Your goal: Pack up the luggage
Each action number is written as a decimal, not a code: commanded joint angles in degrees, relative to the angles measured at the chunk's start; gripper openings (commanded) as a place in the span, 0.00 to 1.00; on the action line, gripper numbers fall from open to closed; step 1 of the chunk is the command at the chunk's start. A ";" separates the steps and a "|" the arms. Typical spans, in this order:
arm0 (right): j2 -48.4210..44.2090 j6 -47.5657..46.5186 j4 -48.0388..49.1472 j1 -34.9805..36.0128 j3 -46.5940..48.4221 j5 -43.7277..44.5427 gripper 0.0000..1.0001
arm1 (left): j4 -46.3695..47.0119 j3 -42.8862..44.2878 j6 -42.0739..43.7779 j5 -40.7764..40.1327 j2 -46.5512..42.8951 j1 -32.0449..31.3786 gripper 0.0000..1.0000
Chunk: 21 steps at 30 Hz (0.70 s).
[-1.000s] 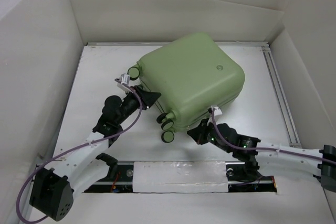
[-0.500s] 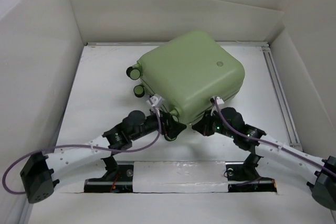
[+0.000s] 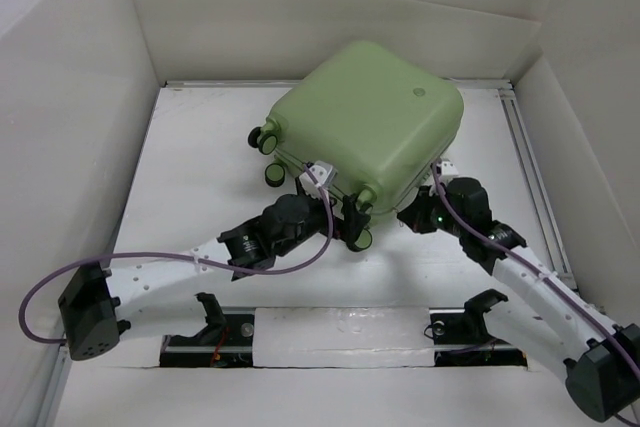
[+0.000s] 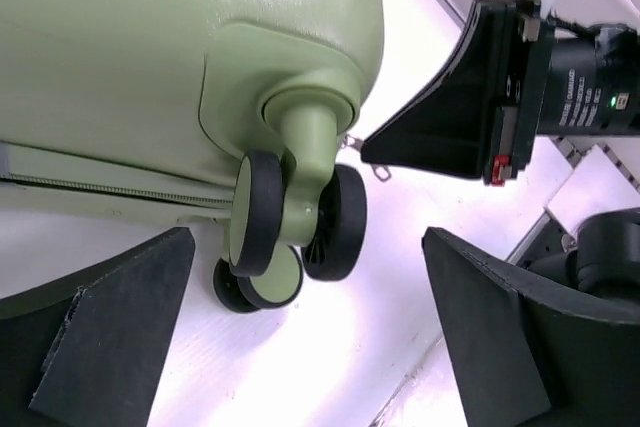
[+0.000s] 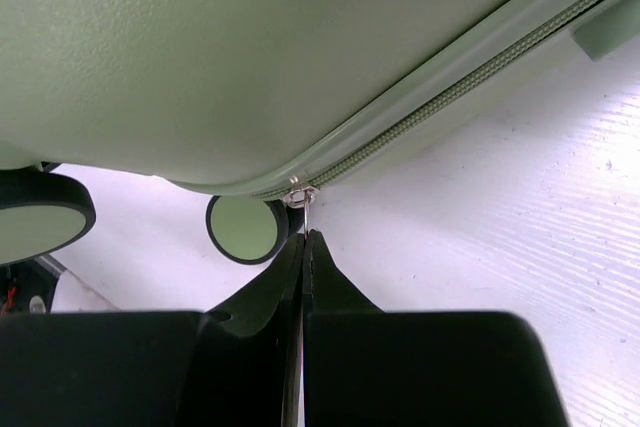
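The luggage (image 3: 370, 117) is a pale green hard-shell suitcase lying closed and skewed on the white table, its green-and-black wheels (image 3: 361, 237) facing the arms. My left gripper (image 3: 343, 215) stands open at the near corner, its fingers either side of a double wheel (image 4: 300, 222) without touching it. The left gripper (image 4: 307, 237) holds nothing. At the near right edge, my right gripper (image 3: 413, 215) is shut on the thin metal zipper pull (image 5: 301, 199). In the right wrist view the right gripper (image 5: 305, 237) sits just below the zip line of the luggage (image 5: 200, 47).
White cardboard walls (image 3: 90, 97) enclose the table on three sides. A metal rail (image 3: 530, 177) runs along the right side. The arm mounts and a taped strip (image 3: 340, 332) lie along the near edge. Two more wheels (image 3: 270, 152) stick out at the suitcase's left.
My left gripper let go at the suitcase's left side, opened wide and moved right to the near corner wheel. The right gripper moved up along the near right edge. The suitcase shifted back.
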 commanded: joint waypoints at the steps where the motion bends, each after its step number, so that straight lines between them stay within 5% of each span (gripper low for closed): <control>1: -3.33 -0.20 4.11 -0.41 0.01 1.31 0.00 | -0.59 2.46 0.56 -1.16 -0.76 2.12 0.99; 6: -3.34 1.65 7.19 -0.41 -3.51 0.17 0.02 | -1.29 5.09 0.89 4.21 3.18 4.69 0.98; 11: -2.72 1.66 9.29 -0.41 -4.57 0.17 0.38 | -1.82 8.79 1.95 6.93 8.98 4.69 0.91; 21: 3.77 -0.19 16.58 -0.41 -5.10 -1.32 0.45 | -1.82 13.28 2.48 8.79 13.65 4.69 0.66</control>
